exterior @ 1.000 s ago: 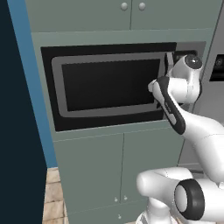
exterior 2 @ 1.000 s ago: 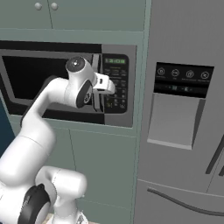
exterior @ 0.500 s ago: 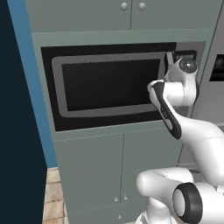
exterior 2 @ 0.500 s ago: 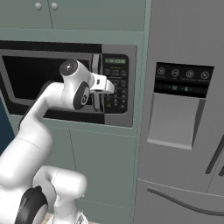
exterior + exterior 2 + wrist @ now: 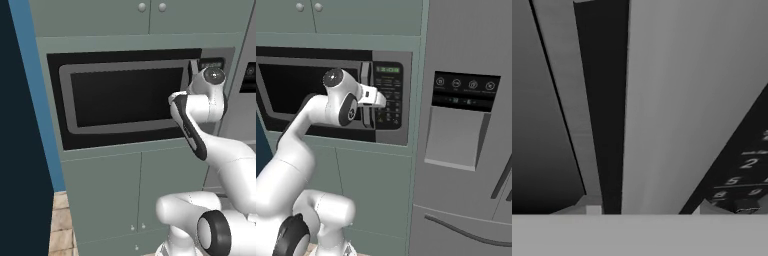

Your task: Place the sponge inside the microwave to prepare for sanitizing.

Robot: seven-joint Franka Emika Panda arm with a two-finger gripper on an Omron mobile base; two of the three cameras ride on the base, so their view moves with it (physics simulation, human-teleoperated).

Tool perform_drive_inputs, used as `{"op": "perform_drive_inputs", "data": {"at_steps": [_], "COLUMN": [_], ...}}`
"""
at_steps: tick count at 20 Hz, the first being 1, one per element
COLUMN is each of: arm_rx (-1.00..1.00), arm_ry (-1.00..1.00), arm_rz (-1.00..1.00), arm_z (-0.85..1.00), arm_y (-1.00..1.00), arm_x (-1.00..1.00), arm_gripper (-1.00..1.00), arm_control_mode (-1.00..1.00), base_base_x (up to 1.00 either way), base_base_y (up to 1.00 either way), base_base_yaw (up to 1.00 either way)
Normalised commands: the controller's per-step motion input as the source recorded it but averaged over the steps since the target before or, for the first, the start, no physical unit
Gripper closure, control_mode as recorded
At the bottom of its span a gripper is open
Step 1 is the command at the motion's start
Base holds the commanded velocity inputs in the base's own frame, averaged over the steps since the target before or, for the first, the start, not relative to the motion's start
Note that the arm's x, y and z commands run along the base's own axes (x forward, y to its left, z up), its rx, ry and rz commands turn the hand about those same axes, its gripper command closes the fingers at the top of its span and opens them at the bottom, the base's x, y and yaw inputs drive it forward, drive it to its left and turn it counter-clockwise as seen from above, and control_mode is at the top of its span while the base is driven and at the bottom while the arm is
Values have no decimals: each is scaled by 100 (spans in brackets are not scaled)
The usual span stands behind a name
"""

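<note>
Nearest the cameras, the white arm was seen rising from the base and reaching forward at the height of the microwave door. At its end, the gripper (image 5: 374,98) was set around the door handle (image 5: 366,90), the upright grey bar between the dark window and the keypad. In the hand view that bar (image 5: 677,105) ran up between the two finger tips, with the tip on the window side (image 5: 591,206) and the tip on the keypad side (image 5: 708,207) both clear of it. The jaws were judged to be still open around the handle.

Beyond the hand, the microwave (image 5: 125,100) was built into a tall grey-green cabinet, and its door was shut flat against the front. The keypad (image 5: 389,97) with its green display lay just right of the handle. Cupboard doors were seen above and below the oven. To the right stood a grey refrigerator (image 5: 466,125) with a dispenser panel, and to the left a blue wall edge.

No sponge could be made out, so its place could not be told; the cavity was hidden behind the dark window.

The step in hand was judged to be the opening of the door, with the placing not yet begun. The next move would call for closing the jaws and then a pull towards the robot along the door's arc, the grip being kept firm so that the handle is not slipped off.
</note>
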Motion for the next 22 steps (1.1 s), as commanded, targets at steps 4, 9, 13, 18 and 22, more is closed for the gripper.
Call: {"op": "perform_drive_inputs", "data": {"at_steps": [4, 9, 13, 18, 22], "arm_rx": [8, 7, 4, 1, 0], "arm_ry": [0, -4, -1, 0, 4], "arm_rz": [0, 0, 0, 0, 0], "arm_z": [-1, 0, -1, 0, 0], "arm_y": [16, 14, 19, 20, 24], "arm_x": [-31, -61, -67, -65, -54], "arm_gripper": [100, 100, 100, 100, 100], "arm_control_mode": [-100, -100, -100, -100, -100], "base_base_x": [0, 0, 0, 0, 0], "base_base_y": [0, 0, 0, 0, 0], "base_base_yaw": [0, 0, 0, 0, 0]}}
